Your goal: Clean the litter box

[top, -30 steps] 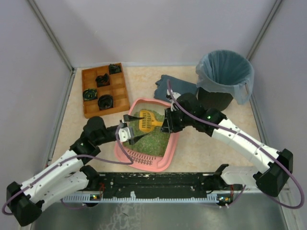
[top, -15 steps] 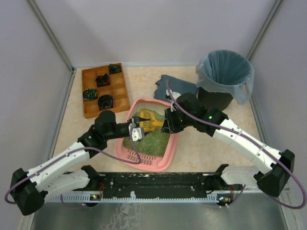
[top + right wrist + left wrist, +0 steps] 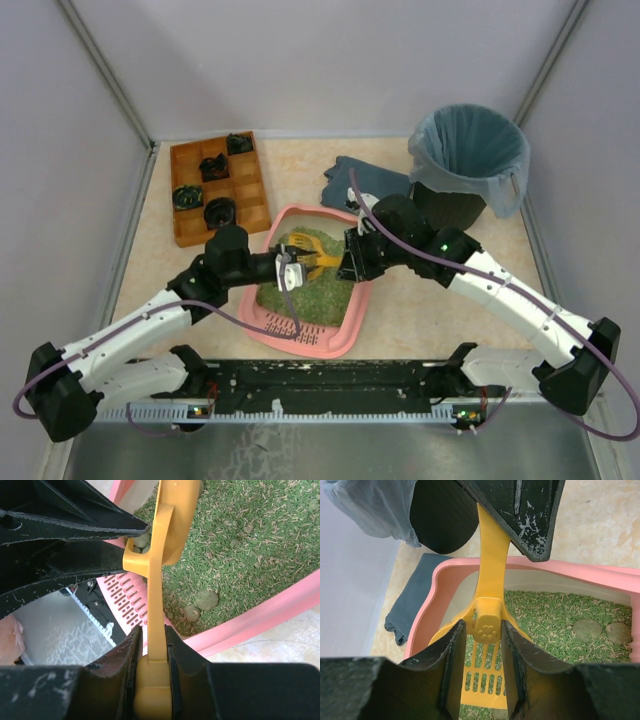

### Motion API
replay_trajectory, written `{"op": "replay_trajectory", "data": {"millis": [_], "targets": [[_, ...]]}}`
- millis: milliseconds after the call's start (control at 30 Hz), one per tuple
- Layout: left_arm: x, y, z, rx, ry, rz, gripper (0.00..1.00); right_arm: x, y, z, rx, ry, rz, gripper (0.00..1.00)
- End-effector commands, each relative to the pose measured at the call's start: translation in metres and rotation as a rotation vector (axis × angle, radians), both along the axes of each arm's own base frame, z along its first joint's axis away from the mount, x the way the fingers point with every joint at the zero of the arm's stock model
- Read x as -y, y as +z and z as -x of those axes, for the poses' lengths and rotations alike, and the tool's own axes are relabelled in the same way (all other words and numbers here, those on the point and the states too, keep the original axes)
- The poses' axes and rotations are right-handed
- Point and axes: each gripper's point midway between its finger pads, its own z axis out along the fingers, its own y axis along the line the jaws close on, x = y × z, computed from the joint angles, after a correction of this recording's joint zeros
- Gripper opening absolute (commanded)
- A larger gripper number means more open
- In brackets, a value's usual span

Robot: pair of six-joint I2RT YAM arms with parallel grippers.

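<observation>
Pale speckled tabletop (image 3: 430, 320) between plain grey walls is being used as the work surface. The pink rectangular plastic litter box (image 3: 318, 347), filled with green granular litter, is being kept at its middle, just ahead of the arm bases, with the slotted grille end nearest them. A yellow slotted plastic scoop (image 3: 490, 575) is being held over the litter. Its handle is being clamped by the right pincer (image 3: 154, 647), while its neck is being straddled by the left pincer (image 3: 483, 627), whose jaws are parted with a sliver of gap showing on one side. Round grey clumps (image 3: 587, 629) are being left lying on the litter. The box is being judged a stiff, smooth shell, light in itself but weighted by loose granules that would shift if it were tipped. Its rolled rim or a side wall is being judged the surest hold.
</observation>
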Motion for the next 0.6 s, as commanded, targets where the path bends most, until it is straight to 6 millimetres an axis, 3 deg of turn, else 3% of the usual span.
{"op": "replay_trajectory", "data": {"millis": [0,200,300,333,567], "targets": [[0.006,0.015,0.0,0.039,-0.023,0.003,0.39,-0.011,0.042,0.004,0.083,0.051,-0.116,0.0],[0.007,0.014,-0.002,0.038,-0.024,-0.008,0.19,-0.011,0.043,0.004,0.088,0.051,-0.12,0.0],[0.007,0.011,-0.002,0.028,-0.022,-0.018,0.04,-0.011,0.047,0.003,0.102,0.04,-0.132,0.0],[0.007,0.01,-0.002,0.023,-0.021,-0.02,0.0,-0.01,0.048,0.002,0.11,0.034,-0.137,0.03],[0.004,0.008,0.0,-0.028,0.006,-0.003,0.0,0.005,0.068,-0.013,0.226,-0.094,-0.187,0.37]]}}
